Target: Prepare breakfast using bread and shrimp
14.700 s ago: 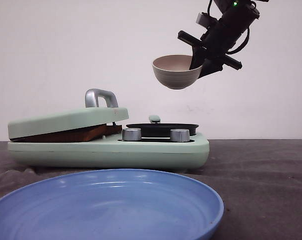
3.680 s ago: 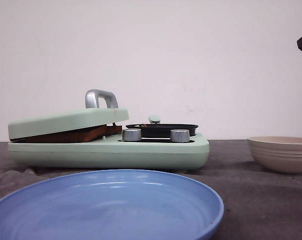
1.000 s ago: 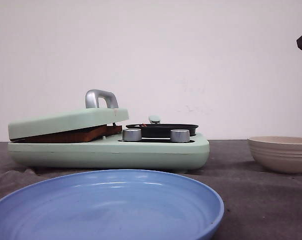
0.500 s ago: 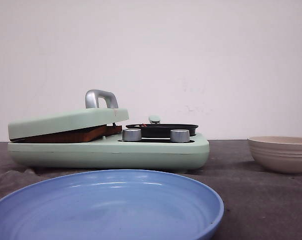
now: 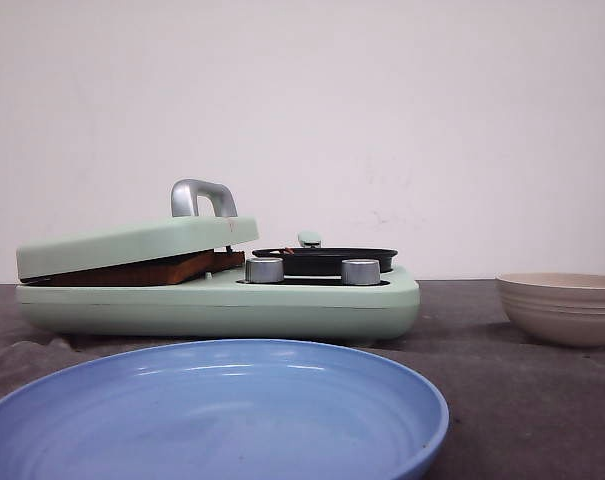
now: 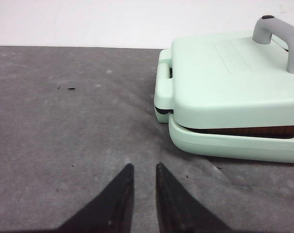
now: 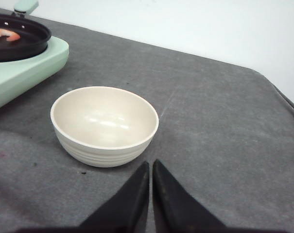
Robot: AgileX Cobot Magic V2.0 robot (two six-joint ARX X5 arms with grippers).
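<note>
The bread shows only as a brown crust edge (image 5: 132, 272) clamped under the shut lid (image 5: 132, 243) of the mint-green breakfast maker; the same edge shows in the left wrist view (image 6: 249, 130). Orange-red and whitish shrimp (image 7: 5, 33) lie in the maker's black pan (image 7: 25, 41). My left gripper (image 6: 144, 166) hovers low over the grey mat beside the maker's lid end, jaws nearly together, holding nothing. My right gripper (image 7: 151, 163) is shut and empty, just by the near side of the empty beige bowl (image 7: 104, 125). Neither gripper shows in the front view.
A large empty blue plate (image 5: 212, 415) lies at the front, before the maker (image 5: 282, 305). The lid has a metal handle (image 5: 202, 195), and two metal knobs (image 5: 264, 269) sit by the pan (image 5: 325, 259). The beige bowl (image 5: 562, 305) stands on the mat at the right.
The bowl, once held above the pan by my right gripper, now stands on the mat at the right. The dark corner of the right arm has left the front view's top right edge.
</note>
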